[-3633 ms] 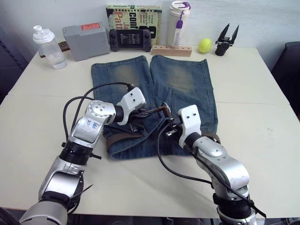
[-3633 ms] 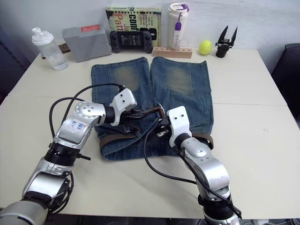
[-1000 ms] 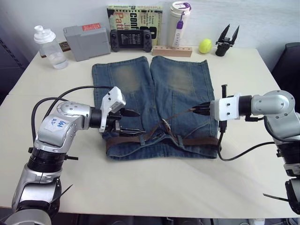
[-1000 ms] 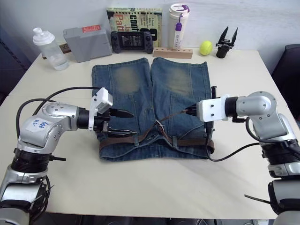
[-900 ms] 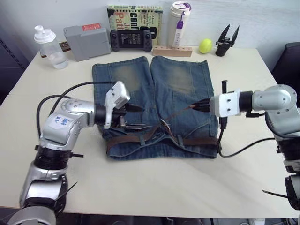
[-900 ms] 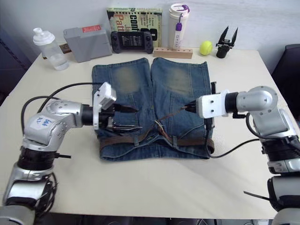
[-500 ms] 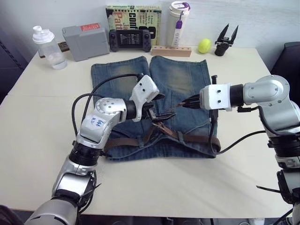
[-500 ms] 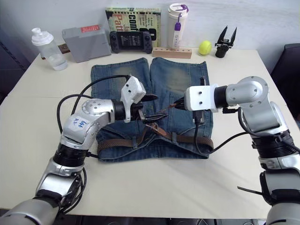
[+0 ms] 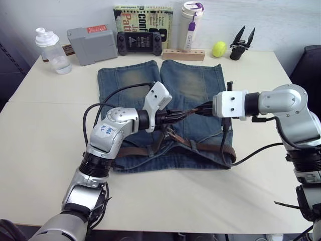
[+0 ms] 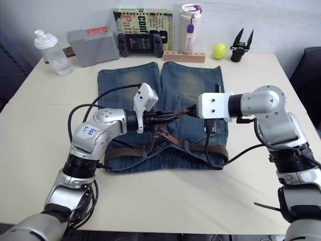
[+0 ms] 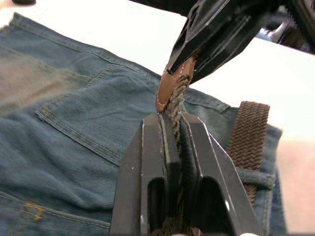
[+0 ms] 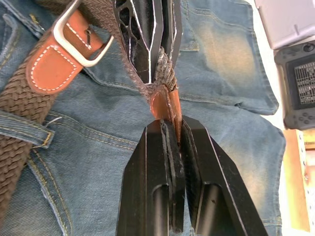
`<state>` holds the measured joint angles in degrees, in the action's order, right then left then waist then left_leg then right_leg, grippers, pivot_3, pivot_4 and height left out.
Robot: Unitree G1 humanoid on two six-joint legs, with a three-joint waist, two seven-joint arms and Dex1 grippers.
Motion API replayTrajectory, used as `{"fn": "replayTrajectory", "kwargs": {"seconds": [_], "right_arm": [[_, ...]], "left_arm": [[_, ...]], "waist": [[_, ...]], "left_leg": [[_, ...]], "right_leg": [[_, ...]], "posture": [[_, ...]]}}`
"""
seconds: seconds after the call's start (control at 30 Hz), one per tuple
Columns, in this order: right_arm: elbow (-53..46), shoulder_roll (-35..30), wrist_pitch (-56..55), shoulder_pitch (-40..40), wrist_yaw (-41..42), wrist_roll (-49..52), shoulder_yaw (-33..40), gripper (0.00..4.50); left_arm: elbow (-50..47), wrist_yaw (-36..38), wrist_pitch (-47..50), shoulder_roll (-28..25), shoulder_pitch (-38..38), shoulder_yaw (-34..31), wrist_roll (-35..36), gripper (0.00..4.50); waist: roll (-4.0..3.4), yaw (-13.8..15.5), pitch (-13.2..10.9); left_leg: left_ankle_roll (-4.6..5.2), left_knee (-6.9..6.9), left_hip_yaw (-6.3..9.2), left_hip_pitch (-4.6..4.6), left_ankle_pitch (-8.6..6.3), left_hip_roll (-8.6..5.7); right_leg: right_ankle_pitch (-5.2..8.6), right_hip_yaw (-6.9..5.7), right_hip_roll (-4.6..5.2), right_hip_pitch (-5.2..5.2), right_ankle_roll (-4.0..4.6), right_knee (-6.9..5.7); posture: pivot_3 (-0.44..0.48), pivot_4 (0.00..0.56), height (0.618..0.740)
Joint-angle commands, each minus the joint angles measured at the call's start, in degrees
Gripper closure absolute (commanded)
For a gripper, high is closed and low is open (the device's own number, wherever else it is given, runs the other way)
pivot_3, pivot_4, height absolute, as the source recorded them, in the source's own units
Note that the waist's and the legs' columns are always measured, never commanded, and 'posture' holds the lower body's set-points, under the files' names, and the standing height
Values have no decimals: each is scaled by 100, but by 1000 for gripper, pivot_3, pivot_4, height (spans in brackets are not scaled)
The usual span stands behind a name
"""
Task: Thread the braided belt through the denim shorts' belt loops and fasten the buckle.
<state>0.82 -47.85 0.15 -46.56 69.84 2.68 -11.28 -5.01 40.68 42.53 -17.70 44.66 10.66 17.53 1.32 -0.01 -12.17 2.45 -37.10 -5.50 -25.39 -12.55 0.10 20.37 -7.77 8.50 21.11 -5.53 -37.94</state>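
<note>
The denim shorts [image 9: 190,85] lie flat mid-table with the waistband toward me. The braided belt [image 9: 210,148] runs along the waistband under a belt loop [image 12: 24,130]. Its free end rises off the cloth above the fly. My right gripper [image 9: 198,109] is shut on the belt's smooth leather tip [image 12: 165,105]. My left gripper [image 9: 181,114] faces it almost nose to nose, shut on the braided part [image 11: 173,101] just behind the tip. The silver buckle [image 12: 81,42] on its tan leather end lies on the shorts below both grippers.
Along the table's far edge stand a clear bottle [image 9: 50,50], a grey box [image 9: 92,44], a game console [image 9: 139,42], a book [image 9: 143,17], a white tumbler [image 9: 190,25], a wooden block [image 9: 183,54], a yellow ball [image 9: 218,48] and a black spare gripper [image 9: 239,42].
My left gripper swung right from the waistband's left part to the lifted belt end and shut on the braid. The right gripper kept hold of the tip, shifting slightly left.
</note>
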Motion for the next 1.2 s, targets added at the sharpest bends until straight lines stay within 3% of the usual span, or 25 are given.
{"fn": "replayTrajectory", "kwargs": {"seconds": [0.03, 0.2, 0.37, 0.5, 0.6, 0.63, 0.67, 0.87, 0.97, 1.2], "right_arm": [[-498, 79, 885, 488, -331, 647, 651, 4093], [-801, 45, 1985, 1258, -434, 1494, 1270, 2103], [-1295, 535, 2959, 1867, -932, 2240, 1554, 145], [-1447, 1116, 3588, 1905, -1618, 2498, 1482, 38], [-1269, 1564, 4270, 1720, -1894, 3051, 1611, 969], [-1208, 1678, 4412, 1668, -1989, 3091, 1591, 1640], [-1154, 1821, 4545, 1628, -2097, 3169, 1602, 1750], [-1210, 2286, 5055, 1658, -2268, 3468, 1220, 4361], [-1078, 2313, 5142, 1803, -2251, 3304, 849, 4446], [-630, 1925, 4804, 2139, -2032, 2527, -110, 4446]], "left_arm": [[25, -67, 481, 152, -123, -537, 540, 4487], [230, -453, 1320, 267, -122, -1011, 860, 4500], [261, -736, 1977, 449, 19, -1652, 1368, 4500], [116, -859, 2559, 599, 121, -2071, 1844, 4500], [142, -1088, 2731, 801, 143, -2264, 1998, 4500], [123, -1162, 2773, 868, 128, -2278, 2020, 4500], [90, -1239, 2820, 943, 115, -2306, 2068, 4500], [-74, -1576, 3049, 1230, 35, -2460, 2285, 4500], [-119, -1734, 3064, 1239, 10, -2395, 2249, 4500], [-151, -2418, 3568, 1419, 98, -3104, 2577, 4500]], "waist": [[0, -1, 0], [0, 6, 0], [0, 25, 0], [0, -10, 0], [0, -17, 0], [0, -11, 0], [0, -6, 0], [0, 3, 0], [0, 2, 0], [0, -6, 2]], "left_leg": [[0, 0, 0, 1, 0, 0], [0, 2, 3, 0, 0, 0], [1, 0, 21, 11, 0, 0], [3, 5, 22, 25, -3, 3], [0, 6, 22, 26, -3, 9], [-1, 5, 22, 26, -3, 9], [-1, 5, 22, 27, -3, 8], [-1, 6, 22, 23, -3, -2], [-1, 9, 21, 24, -3, -3], [-1, 11, 15, 26, -4, -4]], "right_leg": [[0, 0, 0, -1, 0, 0], [0, -3, 0, -4, 0, -2], [-1, -17, 0, -34, -1, 10], [-1, -19, 0, -45, -1, 16], [-1, -17, -6, -43, -1, 14], [-1, -17, -6, -42, -1, 15], [-1, -16, -5, -42, -1, 13], [-1, -16, -4, -42, -1, 14], [-1, -14, -5, -40, -1, 13], [-1, -9, -4, -35, -2, 14]], "posture": [[0, 150, 697], [0, 150, 697], [0, 150, 697], [0, 150, 697], [0, 150, 697], [0, 150, 697], [0, 150, 697], [0, 150, 697], [0, 150, 697], [0, 150, 697]]}}
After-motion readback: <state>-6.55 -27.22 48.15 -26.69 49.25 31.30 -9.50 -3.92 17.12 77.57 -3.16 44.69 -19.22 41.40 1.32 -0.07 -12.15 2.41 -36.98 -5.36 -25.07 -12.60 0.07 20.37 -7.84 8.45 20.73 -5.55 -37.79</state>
